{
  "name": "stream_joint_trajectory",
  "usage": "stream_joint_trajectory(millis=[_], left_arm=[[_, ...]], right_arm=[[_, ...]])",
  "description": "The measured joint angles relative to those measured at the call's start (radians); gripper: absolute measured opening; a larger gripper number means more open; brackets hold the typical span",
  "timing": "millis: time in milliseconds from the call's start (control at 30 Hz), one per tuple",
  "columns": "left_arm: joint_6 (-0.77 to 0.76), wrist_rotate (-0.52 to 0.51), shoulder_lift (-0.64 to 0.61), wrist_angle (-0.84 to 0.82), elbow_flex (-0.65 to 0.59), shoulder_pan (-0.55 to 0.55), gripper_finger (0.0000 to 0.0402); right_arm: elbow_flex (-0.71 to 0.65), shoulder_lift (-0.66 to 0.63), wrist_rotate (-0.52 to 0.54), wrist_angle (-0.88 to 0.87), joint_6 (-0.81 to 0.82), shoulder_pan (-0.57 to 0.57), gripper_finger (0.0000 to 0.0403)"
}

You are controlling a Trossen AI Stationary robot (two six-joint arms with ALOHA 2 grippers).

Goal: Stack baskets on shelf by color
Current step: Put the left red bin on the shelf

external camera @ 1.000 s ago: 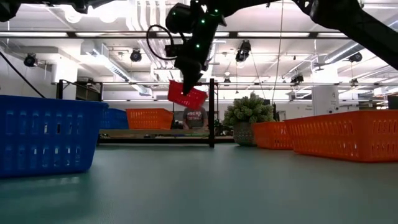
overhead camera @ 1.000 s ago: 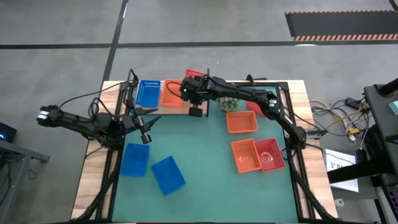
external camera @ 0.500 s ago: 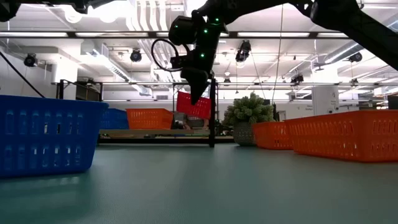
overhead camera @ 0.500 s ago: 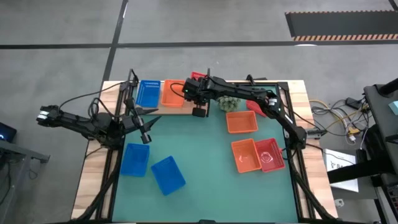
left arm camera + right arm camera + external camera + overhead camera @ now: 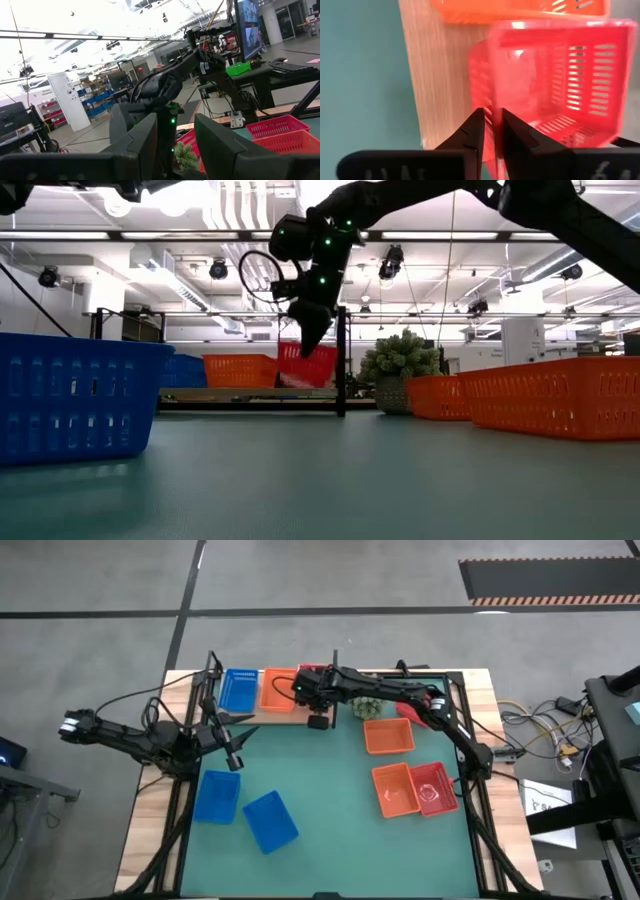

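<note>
- A red basket (image 5: 555, 85) is pinched by one wall between the fingers (image 5: 470, 132) of the right end effector (image 5: 308, 340), just over the right end of the wooden shelf (image 5: 285, 716), beside the orange basket (image 5: 277, 689) and next to the black post (image 5: 341, 360).
- The fingers are seen standing only a sliver apart with the thin wall between them; it cannot be told whether the wall is firmly clamped or is being let go.
- A tilted landing is judged the main risk: the basket is held at one edge only, so it could swing or tip on release and settle askew.
- An overhang is unlikely at the front, since the basket sits back from the shelf's front edge in the right wrist view, with bare wood between it and the green bench mat (image 5: 330, 800).
- Contact with the post or the spiky plant (image 5: 364, 705) could be caused by any sideways drift of the arm.
- The right arm is stretched far across the bench from its base, wrist bent downward over the shelf.
- The left end effector (image 5: 237, 748) is parked near the bench's left side, above the two blue baskets (image 5: 243, 808), its fingers (image 5: 145, 145) parted and nothing held.
</note>
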Motion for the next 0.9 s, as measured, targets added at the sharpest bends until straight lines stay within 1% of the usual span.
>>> stream_joint_trajectory(millis=[200, 267, 333, 467, 700, 900], left_arm=[[0.000, 0.000, 0.000, 0.001, 0.000, 0.000, 0.0116], [0.000, 0.000, 0.000, 0.001, 0.000, 0.000, 0.0116], [0.000, 0.000, 0.000, 0.001, 0.000, 0.000, 0.0116], [0.000, 0.000, 0.000, 0.001, 0.000, 0.000, 0.0116], [0.000, 0.000, 0.000, 0.002, 0.000, 0.000, 0.0116], [0.001, 0.000, 0.001, 0.016, 0.000, 0.000, 0.0116]], right_arm=[[-0.030, -0.001, -0.002, 0.036, -0.022, 0.000, 0.0076], [-0.033, -0.001, -0.026, 0.038, -0.022, 0.000, 0.0083], [-0.029, -0.001, -0.050, 0.043, -0.022, 0.000, 0.0090], [-0.005, -0.001, -0.051, 0.035, -0.022, 0.007, 0.0099], [0.091, -0.016, -0.051, -0.118, -0.022, 0.037, 0.0103], [0.106, -0.077, -0.055, -0.253, 0.001, 0.106, 0.0077]])
